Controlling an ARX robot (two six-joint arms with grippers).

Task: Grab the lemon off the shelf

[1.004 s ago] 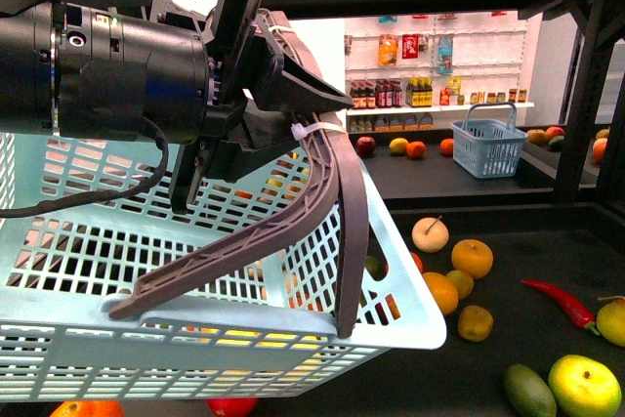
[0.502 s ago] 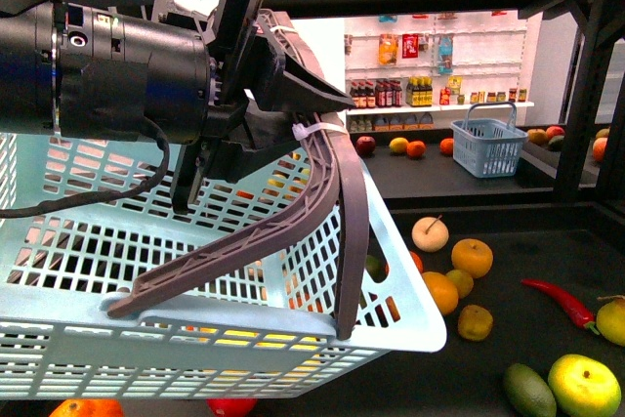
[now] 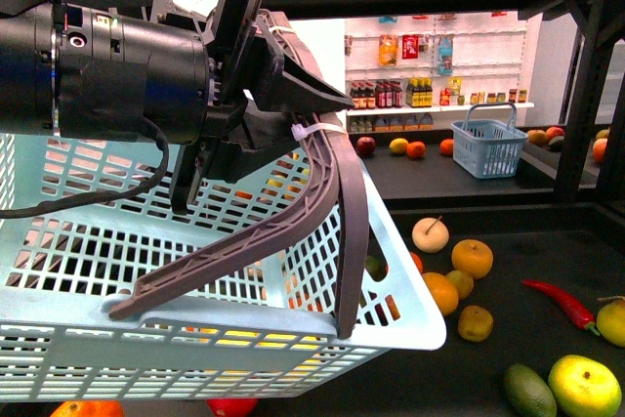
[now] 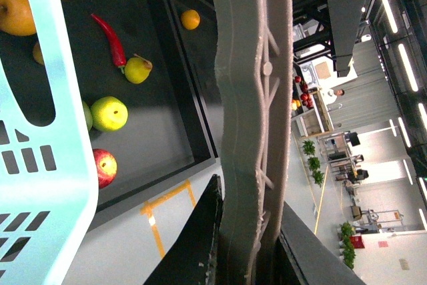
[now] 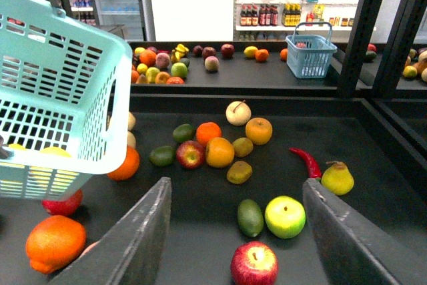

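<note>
Dark shelf (image 5: 387, 165) trays are carrying scattered fruit, while the left gripper (image 3: 293, 109) is clamping the pale blue basket (image 3: 195, 339) by its handle (image 3: 332, 202). The right gripper (image 5: 243, 231) is hovering spread, and the lemon (image 5: 57, 153) is showing only as yellow through the basket mesh.

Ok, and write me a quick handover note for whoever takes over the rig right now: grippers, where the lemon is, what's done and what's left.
Left gripper: jaws shut on the basket handle, holding the light blue basket over the shelf.
Right gripper: jaws open and empty above the loose fruit on the tray.
Lemon: not clearly found. Something yellow shows through the basket mesh; I cannot tell if it is the lemon, or whether it is inside the basket.
Done: basket is in hand.
Left: locate the lemon and grasp it with the right gripper.
</note>
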